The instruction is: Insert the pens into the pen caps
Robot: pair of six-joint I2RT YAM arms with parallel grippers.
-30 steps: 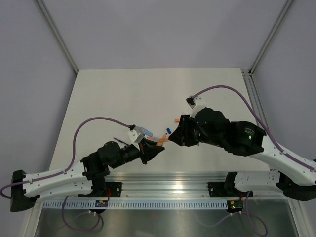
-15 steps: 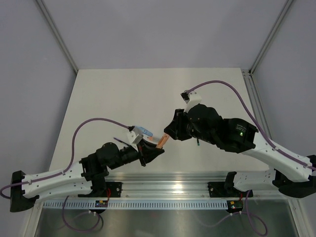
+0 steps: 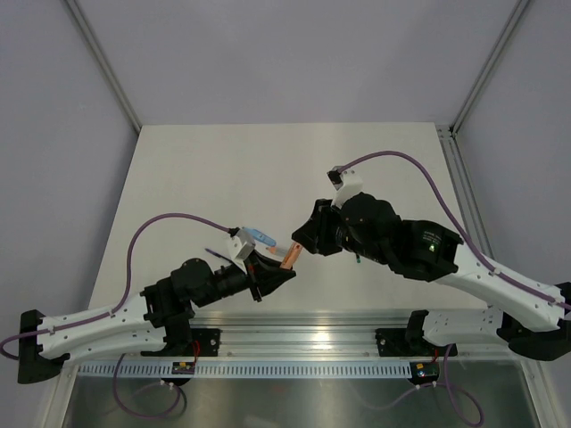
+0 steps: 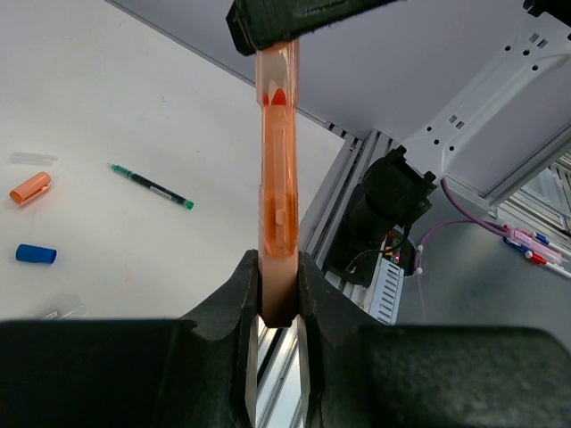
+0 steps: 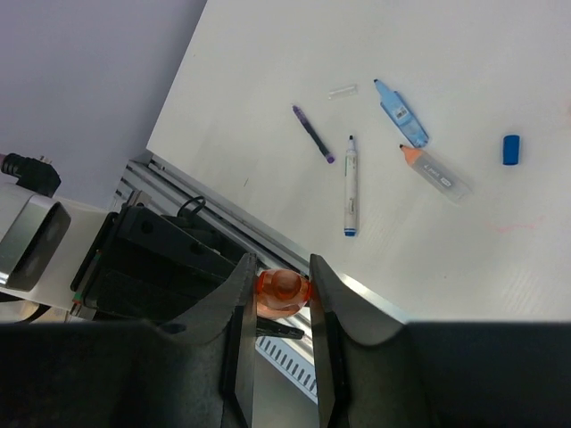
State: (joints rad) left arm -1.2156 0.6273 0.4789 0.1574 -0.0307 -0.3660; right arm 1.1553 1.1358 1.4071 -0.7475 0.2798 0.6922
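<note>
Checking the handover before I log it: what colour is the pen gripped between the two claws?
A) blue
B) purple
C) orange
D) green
C: the orange pen sits clamped in the left claw, with its cap held in the right claw.

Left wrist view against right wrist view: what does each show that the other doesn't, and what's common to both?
Left wrist only: orange cap, green-tipped pen, and the orange pen seen lengthwise. Right wrist only: purple pen, white pen, light-blue pen. Both: the clear-barrelled pen; the orange pen clamped by the left end effector and its cap by the right end effector; a blue cap in each, possibly the same one.
</note>
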